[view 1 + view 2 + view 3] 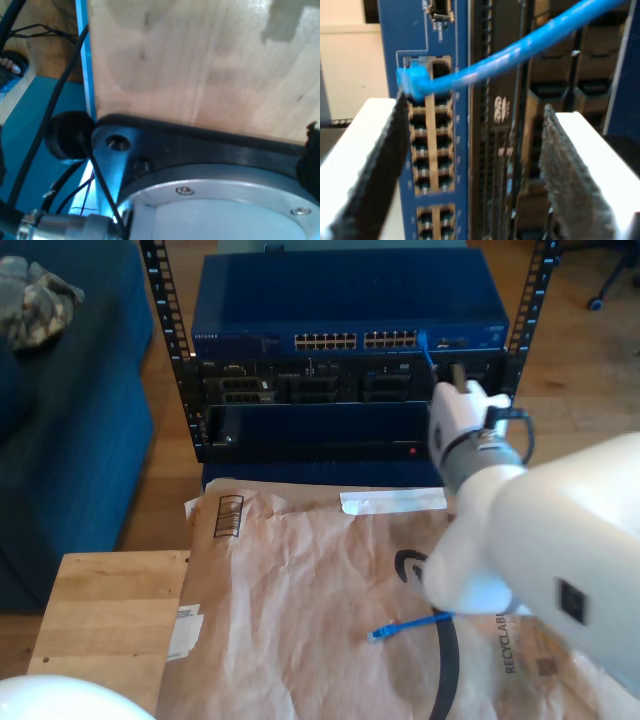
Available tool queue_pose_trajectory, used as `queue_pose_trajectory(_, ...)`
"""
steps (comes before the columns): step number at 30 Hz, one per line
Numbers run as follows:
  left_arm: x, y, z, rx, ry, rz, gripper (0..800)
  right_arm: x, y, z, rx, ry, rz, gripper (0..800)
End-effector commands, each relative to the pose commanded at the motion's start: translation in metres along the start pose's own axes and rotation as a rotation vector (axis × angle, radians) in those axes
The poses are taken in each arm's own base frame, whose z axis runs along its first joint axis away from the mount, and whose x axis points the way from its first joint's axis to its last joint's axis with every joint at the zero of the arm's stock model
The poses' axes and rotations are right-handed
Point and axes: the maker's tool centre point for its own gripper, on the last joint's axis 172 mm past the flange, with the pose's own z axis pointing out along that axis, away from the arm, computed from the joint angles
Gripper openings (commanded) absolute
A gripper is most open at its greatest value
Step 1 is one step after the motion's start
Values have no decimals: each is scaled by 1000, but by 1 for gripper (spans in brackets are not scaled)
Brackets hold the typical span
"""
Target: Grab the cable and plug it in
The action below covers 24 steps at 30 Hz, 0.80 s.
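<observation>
Hanging in front of the rack (170, 330), my second gripper (475, 170) has its jaws spread wide with nothing between them; the dark pads (570, 185) flank a column of ports on the blue switch (395, 40). The cable (520, 50) is seated in the top port of that column, its blue plug end pointing into the switch face, and the cord runs outward from there across the second wrist view, rising past the gripper without touching either pad.

In the exterior view the same cable (428, 352) shows as a short blue line dropping from the switch (350, 300) near the right end of its port row, down toward the white gripper (460, 400) just below it. The cable's other end (400, 628) lies on the brown paper (300, 590) in the foreground, its long axis nearly level with a slight tilt, plug pointing to the exterior view's left; the rest of it is hidden behind the white arm (540, 540).

The first wrist view looks along a pale wooden counter (200, 65) with a dark base plate (200, 145) and a metal disc (225, 210) bolted at its edge, black leads (50, 115) trailing beside it. My first gripper's jaws are open.
</observation>
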Motion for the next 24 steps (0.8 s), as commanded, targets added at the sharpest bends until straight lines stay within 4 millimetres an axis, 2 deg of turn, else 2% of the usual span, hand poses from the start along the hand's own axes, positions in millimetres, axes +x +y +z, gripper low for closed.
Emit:
queue_pose_trajectory(1, 0, 0, 0, 0, 0, 0, 800, 1, -1, -2, -32, -18, -11, 574)
queue_pose_trajectory(2, 0, 0, 0, 1, 0, 1, 800, 6, -3, -5, -60, -28, -20, 609)
queue_pose_trajectory(5, 0, 0, 0, 0, 0, 0, 800, 39, -13, -14, -128, -15, -32, 703)
queue_pose_trajectory(8, 0, 0, 0, 0, 0, 0, 800, 67, -5, -30, -230, -9, -82, 789)
queue_pose_trajectory(12, 0, 0, 0, 1, 0, 1, 800, 124, 20, -61, -376, 52, -122, 796)
queue_pose_trajectory(15, 0, 0, 0, 1, 0, 1, 800, 161, 50, -85, -512, 101, -100, 796)
queue_pose_trajectory(19, 0, 0, 0, 1, 0, 1, 800, 244, 65, -128, -630, 224, -70, 796)
queue_pose_trajectory(20, 0, 0, 0, 1, 0, 1, 800, 255, 73, -135, -665, 227, -88, 796)
queue_pose_trajectory(23, 0, 0, 0, 1, 0, 1, 800, 292, 71, -155, -718, 231, -197, 796)
queue_pose_trajectory(24, 0, 0, 0, 0, 0, 0, 800, 304, 79, -165, -755, 228, -227, 796)
